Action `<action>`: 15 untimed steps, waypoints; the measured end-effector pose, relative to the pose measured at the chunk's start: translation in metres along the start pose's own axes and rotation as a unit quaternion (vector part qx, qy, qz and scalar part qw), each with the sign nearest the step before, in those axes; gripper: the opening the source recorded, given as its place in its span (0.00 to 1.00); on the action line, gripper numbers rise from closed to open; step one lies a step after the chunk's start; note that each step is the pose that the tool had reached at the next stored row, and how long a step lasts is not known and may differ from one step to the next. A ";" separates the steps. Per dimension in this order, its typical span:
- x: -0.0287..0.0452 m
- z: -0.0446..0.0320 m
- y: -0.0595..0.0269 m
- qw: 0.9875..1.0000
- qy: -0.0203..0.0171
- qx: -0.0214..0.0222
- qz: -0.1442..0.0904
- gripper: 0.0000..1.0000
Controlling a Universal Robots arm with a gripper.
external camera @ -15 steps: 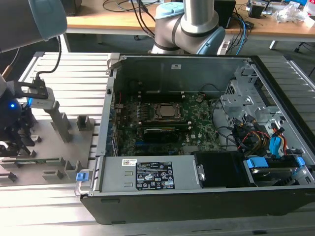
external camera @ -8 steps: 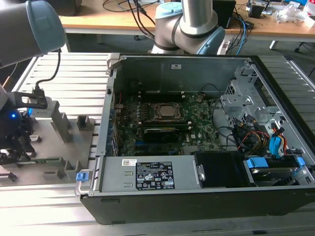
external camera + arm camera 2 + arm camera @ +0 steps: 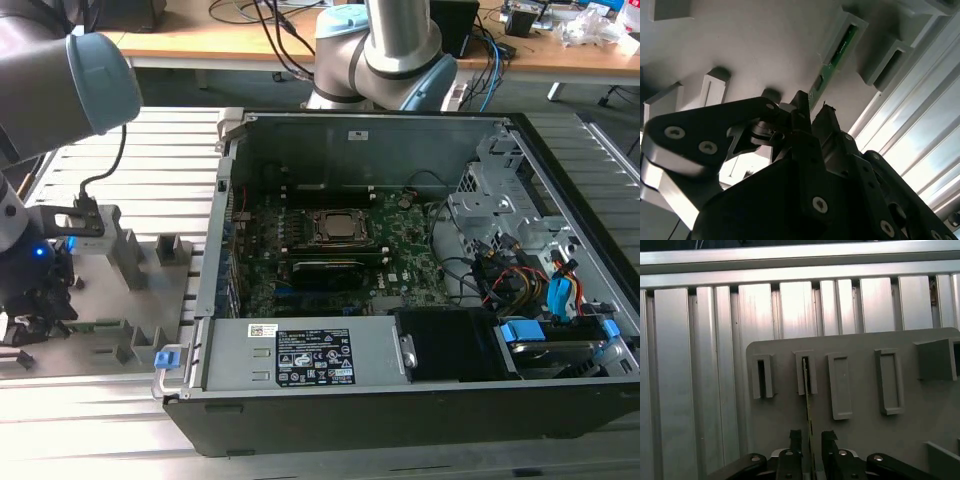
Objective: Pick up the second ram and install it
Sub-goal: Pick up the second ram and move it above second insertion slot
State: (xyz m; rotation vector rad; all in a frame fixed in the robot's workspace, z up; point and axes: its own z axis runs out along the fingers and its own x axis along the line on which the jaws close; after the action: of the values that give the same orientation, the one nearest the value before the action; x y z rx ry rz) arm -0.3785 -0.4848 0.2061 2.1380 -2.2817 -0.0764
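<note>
The second ram (image 3: 807,390) is a thin green stick standing on edge in a slot of the grey holder plate (image 3: 860,440). It also shows as a green strip (image 3: 837,50) in the second wrist view. My gripper (image 3: 810,436) is low over the plate, with one black finger on each side of the stick's near end. A small gap shows between each finger and the board, so the gripper (image 3: 813,111) is open around it. In the exterior view my gripper (image 3: 40,300) is at the far left, over the same plate (image 3: 130,340).
An open computer case (image 3: 560,180) lies at the exterior view's middle and right, with the green motherboard (image 3: 400,262) and its CPU socket (image 3: 340,226) exposed. A second arm (image 3: 390,50) stands behind the case. Grey slotted blocks (image 3: 840,385) rise from the plate, which lies on a ribbed aluminium table (image 3: 690,365).
</note>
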 end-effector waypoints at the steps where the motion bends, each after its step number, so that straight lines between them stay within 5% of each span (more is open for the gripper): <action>1: 0.0001 0.0027 -0.0001 1.000 0.000 0.000 -0.001 0.30; 7: 0.0002 0.0042 -0.0001 1.000 0.000 0.000 -0.002 0.29; 8: 0.0002 0.0042 -0.0001 1.000 0.000 0.000 -0.002 0.16; 9: 0.0002 0.0043 -0.0001 1.000 0.000 0.000 -0.002 0.13; 15: 0.0002 0.0045 -0.0001 1.000 0.000 0.000 -0.002 0.13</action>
State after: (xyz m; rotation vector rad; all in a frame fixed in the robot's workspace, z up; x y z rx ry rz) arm -0.3786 -0.4850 0.2017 2.1422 -2.2776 -0.0762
